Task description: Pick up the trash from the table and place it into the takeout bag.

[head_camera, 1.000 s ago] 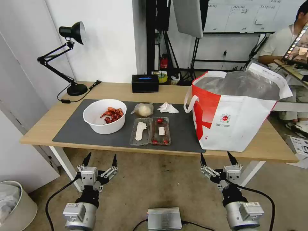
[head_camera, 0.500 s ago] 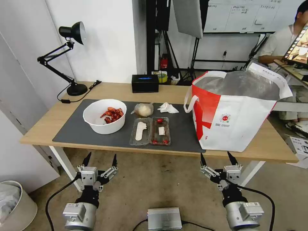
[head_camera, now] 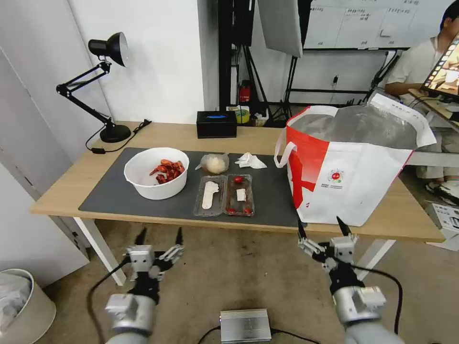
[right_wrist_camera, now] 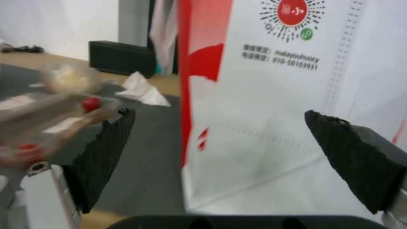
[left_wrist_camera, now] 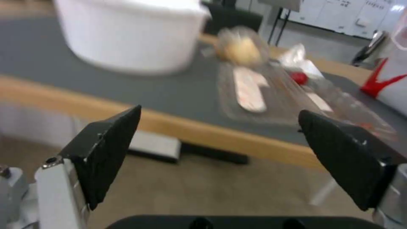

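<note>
The trash lies on the table's (head_camera: 62,191) dark grey mat (head_camera: 110,200): a white bowl (head_camera: 156,179) with red crayfish shells, a clear hinged tray (head_camera: 224,195), a small clear bag (head_camera: 214,164) with a whitish lump, and a crumpled tissue (head_camera: 249,161). The takeout bag (head_camera: 349,167), white and red with foil lining, stands open on the right end. My left gripper (head_camera: 160,236) is open below the front edge, under the bowl. My right gripper (head_camera: 321,227) is open at the front edge, before the bag's lower corner. The left wrist view holds the bowl (left_wrist_camera: 127,35) and tray (left_wrist_camera: 271,95); the right wrist view faces the bag (right_wrist_camera: 297,95).
A black tissue box (head_camera: 216,124) and a black desk lamp (head_camera: 103,86) stand at the table's back. A grey box (head_camera: 245,326) lies on the floor between my arms. A white bin (head_camera: 21,306) is at the lower left. A person sits beyond the bag.
The left arm has lowered, the right has risen slightly, and both have moved in toward the table's front edge; the left shifted right, the right slightly left. The things on the table have not moved.
</note>
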Available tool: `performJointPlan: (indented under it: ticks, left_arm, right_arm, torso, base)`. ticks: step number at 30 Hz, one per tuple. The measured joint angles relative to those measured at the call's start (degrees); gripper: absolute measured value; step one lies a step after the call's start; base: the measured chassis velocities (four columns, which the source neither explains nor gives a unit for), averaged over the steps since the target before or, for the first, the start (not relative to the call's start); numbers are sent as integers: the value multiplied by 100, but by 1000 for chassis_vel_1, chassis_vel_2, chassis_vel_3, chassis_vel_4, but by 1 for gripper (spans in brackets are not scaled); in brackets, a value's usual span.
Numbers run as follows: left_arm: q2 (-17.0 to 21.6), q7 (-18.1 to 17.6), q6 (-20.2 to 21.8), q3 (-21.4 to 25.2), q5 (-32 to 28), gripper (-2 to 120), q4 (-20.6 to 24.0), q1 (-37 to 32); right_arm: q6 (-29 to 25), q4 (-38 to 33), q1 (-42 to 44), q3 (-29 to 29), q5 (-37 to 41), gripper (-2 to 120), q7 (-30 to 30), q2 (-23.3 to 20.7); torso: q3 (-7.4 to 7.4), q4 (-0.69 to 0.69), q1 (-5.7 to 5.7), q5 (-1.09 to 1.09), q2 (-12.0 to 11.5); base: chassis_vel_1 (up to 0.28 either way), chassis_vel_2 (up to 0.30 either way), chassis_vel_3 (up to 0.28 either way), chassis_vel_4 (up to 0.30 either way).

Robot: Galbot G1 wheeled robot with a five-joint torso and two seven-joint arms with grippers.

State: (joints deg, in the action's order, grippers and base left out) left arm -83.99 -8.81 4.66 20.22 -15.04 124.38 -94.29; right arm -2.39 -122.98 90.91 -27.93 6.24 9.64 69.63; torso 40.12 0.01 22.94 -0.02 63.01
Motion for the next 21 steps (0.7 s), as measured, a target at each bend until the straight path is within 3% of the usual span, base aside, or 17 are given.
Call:
performJointPlan:
  ticks: [8,21]
  left_arm:
    - [-23,53,-380,-36,-9,100,-22,5]
    - [-11,84,-475,34,-38,100,153,-73]
  right_arm:
    - [-226,213,-84,131,93,100,-6,-79]
    - [-353,209,-102,294,197,100,-159,-54]
  torso:
    - [-1,0,-1,2,1]
    - [-1,-1,-2,2,1]
  base:
    - [0,0,0,0]
    - [0,0,0,0]
